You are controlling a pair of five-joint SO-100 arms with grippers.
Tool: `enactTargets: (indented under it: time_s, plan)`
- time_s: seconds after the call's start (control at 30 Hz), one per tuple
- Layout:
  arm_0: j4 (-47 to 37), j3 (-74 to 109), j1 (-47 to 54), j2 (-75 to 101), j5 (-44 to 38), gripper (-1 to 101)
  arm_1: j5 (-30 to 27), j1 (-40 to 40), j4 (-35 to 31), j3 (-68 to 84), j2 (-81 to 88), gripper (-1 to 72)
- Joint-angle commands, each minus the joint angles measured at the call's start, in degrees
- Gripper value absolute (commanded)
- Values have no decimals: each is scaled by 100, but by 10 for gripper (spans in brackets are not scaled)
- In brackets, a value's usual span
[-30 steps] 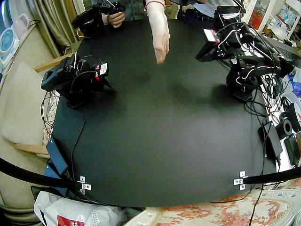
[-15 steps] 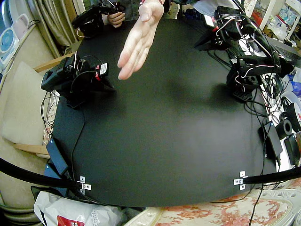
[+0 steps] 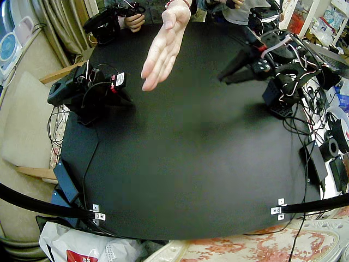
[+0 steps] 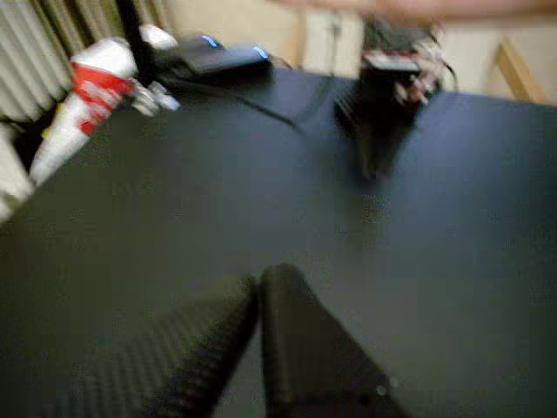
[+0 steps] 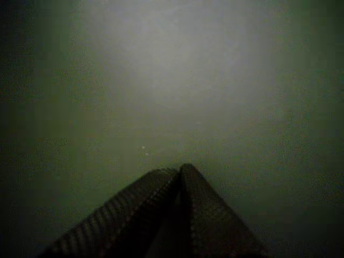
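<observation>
Black table [image 3: 191,164] under both arms. Left gripper [image 4: 259,283] raised at far right, jaws closed, empty. Right gripper [image 5: 180,171] folded low at left, closed, empty. Person's hand [image 3: 163,46] open over far middle, between both. I judge pre-grasp stage; I'd hold until hand clears.

Black table [image 3: 185,164], beige curtains [image 3: 54,16] behind, floral cloth [image 3: 245,248] at its near edge.

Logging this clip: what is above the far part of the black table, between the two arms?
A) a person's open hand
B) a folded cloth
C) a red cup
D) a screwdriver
A: an open hand hangs palm-up over the bare table, while the left gripper and the right gripper are both shut and hold nothing.
</observation>
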Motion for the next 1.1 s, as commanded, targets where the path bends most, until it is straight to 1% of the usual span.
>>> enactTargets:
  time_s: [0.0,0.03,0.07,0.1,0.13,0.17,0.2,0.23,0.27,0.3,0.33,0.37,0.4,0.43,0.47,0.5,0.53,0.57,0.6,0.63,0.67,0.7,0.73,0.77,0.8,0.83,0.9,0.93,0.97,1.0,1.03,1.07]
  plan:
    - [-422,290,-343,756,132,318,-9,-97,9,-62,114,-3]
    - [-334,387,-650,976,-211,198,-9,-97,9,-62,114,-3]
    - [-343,466,-1020,1046,-519,0,-18,-97,-9,-62,114,-3]
    - [-369,431,-1424,1011,-422,0,-35,-79,-26,-62,114,-3]
    - [-492,448,-1573,1011,-334,0,-35,-79,-26,-62,114,-3]
    - [-659,527,-1775,993,-202,113,-44,-79,-35,-62,114,-3]
    - [-606,466,-2127,817,-167,164,-44,-79,-35,-62,114,-3]
    - [-492,352,-2382,624,-167,162,-44,-79,-35,-62,114,-3]
    - [-431,255,-2698,378,-193,0,-44,-97,-35,-62,114,-3]
    - [-492,290,-2769,264,-158,0,-53,-105,-35,-62,114,-3]
    - [-888,483,-2707,255,-105,0,-53,-123,-35,-62,114,-3]
    - [-1617,809,-2531,396,53,0,-53,-132,-35,-62,114,-3]
    - [-2320,1143,-2426,510,202,90,-53,-141,-35,-62,114,-3]
    - [-2944,1345,-2663,396,141,162,-53,-141,-35,-62,114,-3]
    - [-3199,1424,-2751,396,88,130,-53,-141,-35,-62,114,-3]
    - [-3445,1397,-2610,492,272,0,-62,-158,-35,-62,114,-3]
    - [-3419,1204,-2145,510,439,0,-62,-158,-35,-62,114,-3]
    - [-3463,1257,-1802,615,431,0,-62,-167,-35,-62,114,-3]
    - [-3709,1749,-1248,1178,387,197,-62,-167,-35,-62,114,-3]
    - [-3955,2021,-976,1564,457,100,-62,-167,-44,-62,114,-3]
    - [-4201,2083,-782,1731,721,0,-62,-149,-53,-62,114,-3]
    - [-3902,1503,-747,1477,844,0,-62,-97,-53,-62,114,-3]
    - [-3902,1239,-642,1310,905,5,-62,-70,-53,-62,114,-3]
    - [-3902,1081,-492,1151,932,92,-53,-62,-53,-62,114,-3]
    - [-4025,1213,-316,1116,1011,0,-44,-62,-53,-62,114,-3]
    - [-4210,1459,-176,1143,1389,0,-26,-70,-44,-62,114,-3]
    - [-4228,1547,-738,1406,1494,5,9,-62,-9,-62,114,-3]
    - [-4210,1573,-923,1547,1547,95,18,-53,-9,-62,114,-3]
    - [-4228,1608,-1028,1564,1626,0,18,-35,-9,-62,114,-3]
    - [-4236,1626,-1266,1441,1661,0,18,-18,-9,-62,114,-3]
    - [-4474,1652,-1529,1204,1775,0,18,9,-18,-62,114,-3]
    - [-5379,2030,-1731,1046,1925,2,26,26,-18,-62,114,-3]
